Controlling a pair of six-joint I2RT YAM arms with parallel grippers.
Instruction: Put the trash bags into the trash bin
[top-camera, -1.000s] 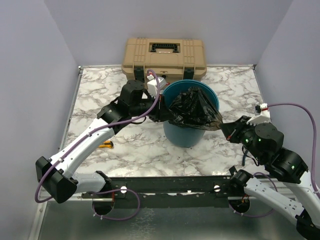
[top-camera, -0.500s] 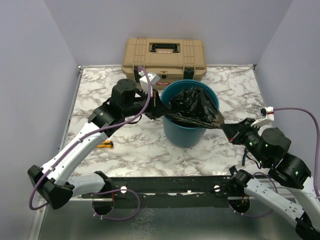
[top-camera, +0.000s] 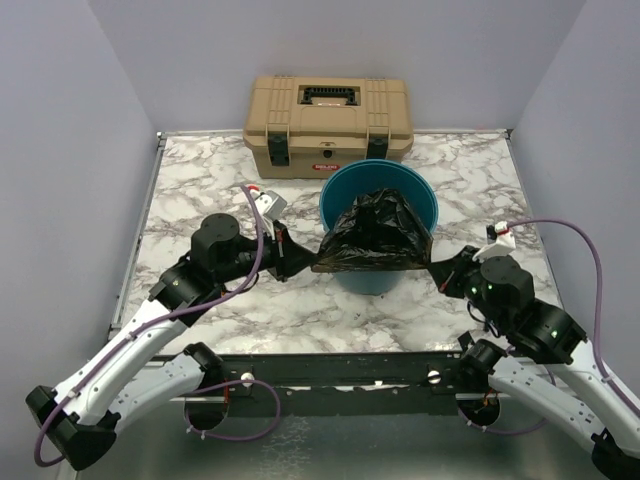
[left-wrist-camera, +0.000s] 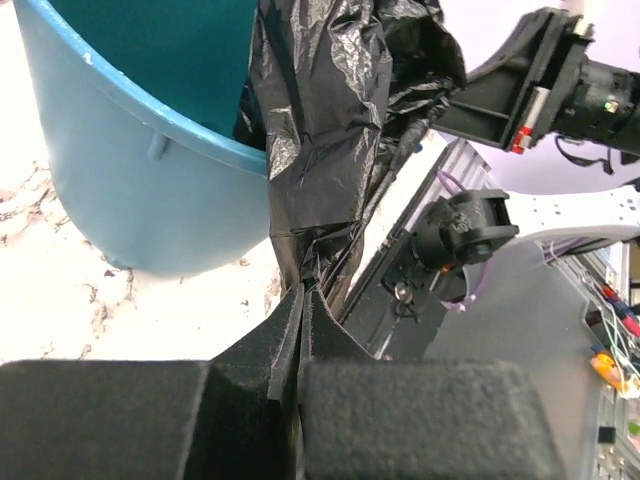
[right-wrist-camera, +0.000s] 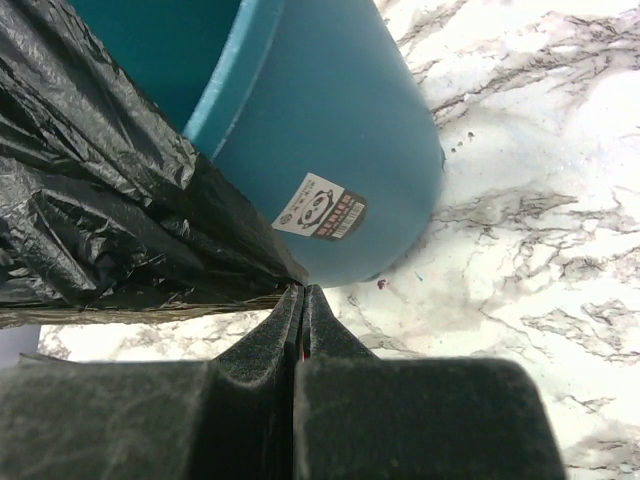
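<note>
Black film, trash bag (top-camera: 378, 232): draped over the near rim of the trash bin (top-camera: 335, 200). Upper part sits in the mouth; the lower edge is pulled into a straight line outside the near wall, so it is not fully in.
Left gripper (top-camera: 298, 262): jaws pressed together on the bag's left corner. The wrist view shows film (left-wrist-camera: 330, 120) pinched right at the tips (left-wrist-camera: 300, 295).
Right gripper (top-camera: 437, 268): clamped tight on the bag's right corner, just beside the bin wall (right-wrist-camera: 330, 150) below its sticker (right-wrist-camera: 322, 207).
Key relation: the bag's long axis runs left-right between the two claws. The bin mouth lies behind and above that stretched edge, away from the arm bases. Neither arm is nearer, one on each side of the bin.
Next move (judgement): lift the edge over the rim, carry it inward, then let go.
Risk (judgement): thin film may slip or tear, and a pull could drag the bin.
Surface: marble-pattern table (top-camera: 200, 190).
Room: tan toolbox (top-camera: 328, 120) just behind the bin, with pale walls on three sides.
</note>
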